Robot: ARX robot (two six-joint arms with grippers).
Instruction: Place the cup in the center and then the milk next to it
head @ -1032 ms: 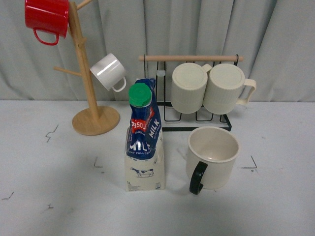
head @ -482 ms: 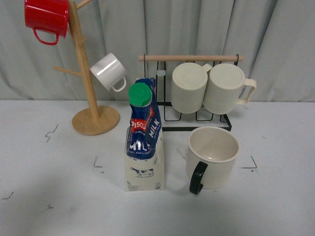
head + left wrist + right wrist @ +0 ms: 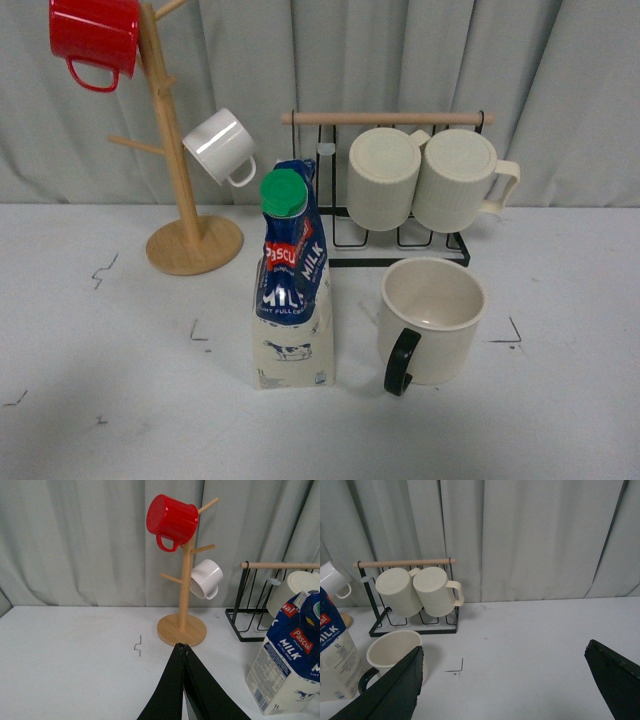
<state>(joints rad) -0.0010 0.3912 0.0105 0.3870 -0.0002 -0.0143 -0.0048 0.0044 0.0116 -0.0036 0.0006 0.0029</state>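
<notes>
While the cup stood upright right of the milk, the spread right hand lay nearer it; left hand pressed together.

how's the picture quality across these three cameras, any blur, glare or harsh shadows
Front view: even soft light, faint shadows under the milk and cup, label lettering slightly soft. Left wrist view: the shut left hand is a featureless black shape. Right wrist view: the open right hand's fingers equally dark; no glare anywhere.
</notes>
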